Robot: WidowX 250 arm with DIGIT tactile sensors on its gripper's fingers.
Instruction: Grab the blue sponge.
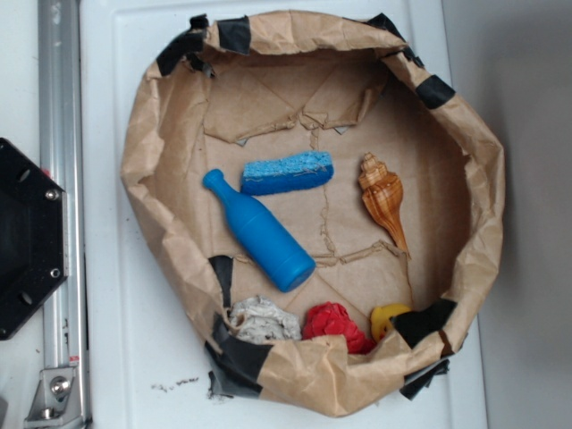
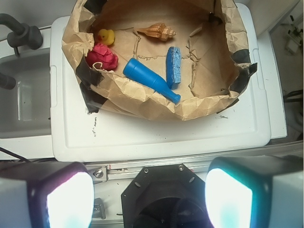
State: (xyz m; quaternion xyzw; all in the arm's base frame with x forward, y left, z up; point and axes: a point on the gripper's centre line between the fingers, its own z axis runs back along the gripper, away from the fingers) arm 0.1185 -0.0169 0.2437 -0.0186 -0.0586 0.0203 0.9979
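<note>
The blue sponge (image 1: 288, 172) is a small light-blue porous block lying flat on the floor of the brown paper basket (image 1: 143, 134), just right of the neck of a glossy blue bottle (image 1: 257, 231). It also shows in the wrist view (image 2: 174, 66), beside the bottle (image 2: 149, 79). My gripper (image 2: 149, 199) is open and empty, its two pads (image 2: 69, 199) wide apart at the bottom of the wrist view, high above the robot base and well short of the basket. The gripper is out of the exterior view.
In the basket also lie a brown seashell (image 1: 382, 198), a red crumpled object (image 1: 334, 323), a yellow rubber duck (image 1: 388, 318) and a grey-white crumpled wad (image 1: 261, 320). The basket stands on a white lid (image 2: 156, 133). The black robot base (image 1: 27, 237) and a metal rail (image 1: 59, 179) are at left.
</note>
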